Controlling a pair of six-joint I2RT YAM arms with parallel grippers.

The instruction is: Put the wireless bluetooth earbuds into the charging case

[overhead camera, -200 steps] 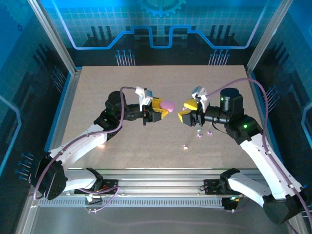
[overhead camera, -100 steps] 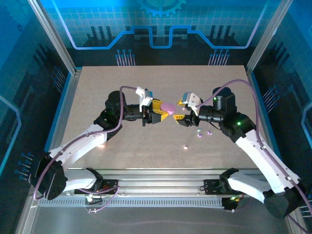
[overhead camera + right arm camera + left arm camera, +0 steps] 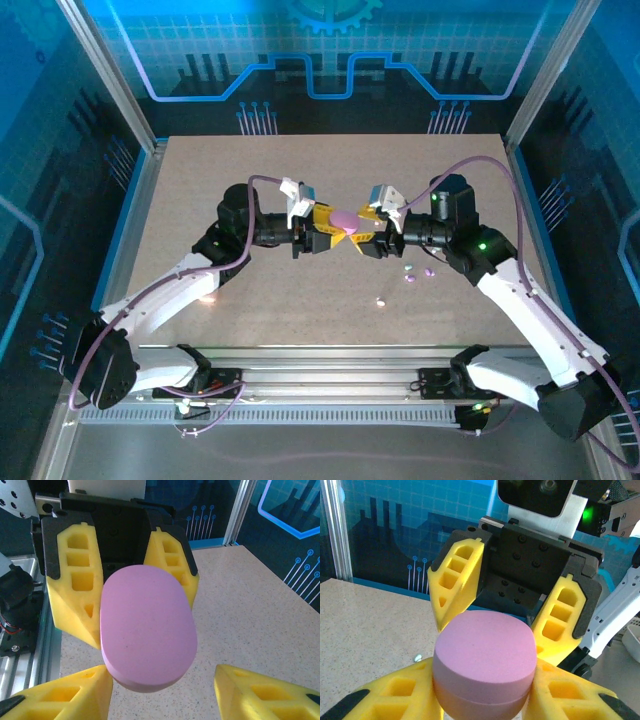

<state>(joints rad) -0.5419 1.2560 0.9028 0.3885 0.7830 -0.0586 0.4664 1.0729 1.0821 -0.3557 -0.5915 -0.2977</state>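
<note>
Seen from above, the earbuds (image 3: 408, 279) are specks too small to show any shape or detail.

Charging case (image 3: 345, 217), mauve matte oval pebble, lid closed, clamped between left claw (image 3: 335, 226) fingers, free end between spread right claw (image 3: 362, 230) fingers, earbuds (image 3: 409, 279), several tiny pastel nubs, loose on table (image 3: 250, 160) near right claw, toward arm bases

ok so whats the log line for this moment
left fingers: shut on pinkish-purple oval case | right fingers: open, straddling case | tiny pastel earbuds: loose on speckled table | insertion: not started
</note>
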